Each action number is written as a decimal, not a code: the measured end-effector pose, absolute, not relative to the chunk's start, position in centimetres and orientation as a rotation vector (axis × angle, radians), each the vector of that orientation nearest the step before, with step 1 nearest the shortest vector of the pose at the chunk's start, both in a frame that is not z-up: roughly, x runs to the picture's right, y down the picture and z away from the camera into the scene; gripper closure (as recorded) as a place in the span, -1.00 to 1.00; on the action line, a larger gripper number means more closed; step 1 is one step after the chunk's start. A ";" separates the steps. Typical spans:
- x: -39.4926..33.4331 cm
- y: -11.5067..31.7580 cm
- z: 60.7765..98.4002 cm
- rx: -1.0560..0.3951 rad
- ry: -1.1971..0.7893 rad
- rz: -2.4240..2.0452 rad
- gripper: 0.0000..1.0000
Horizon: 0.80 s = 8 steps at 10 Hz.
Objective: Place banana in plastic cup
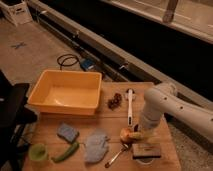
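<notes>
Pale yellow curved banana (135,135) under the gripper (137,130), hold we cannot tell; lift it high before crossing to the light-green plastic cup (38,151).

Our arm (165,107) is white and reaches in over the right edge of the counter (112,120), then bends down. Our gripper (136,131) points down, low over the counter, near the front right corner.
</notes>
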State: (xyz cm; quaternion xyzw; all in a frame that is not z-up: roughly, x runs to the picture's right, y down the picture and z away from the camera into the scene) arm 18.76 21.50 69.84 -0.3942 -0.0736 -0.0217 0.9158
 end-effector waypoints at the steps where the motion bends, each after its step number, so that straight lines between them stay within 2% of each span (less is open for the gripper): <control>1: 19.0 20.7 69.3 -0.784 -0.145 -0.040 1.00; 5: 19.7 14.8 66.8 -0.616 -0.089 -0.063 1.00; 8: 18.3 11.1 67.1 -0.530 -0.167 -0.139 1.00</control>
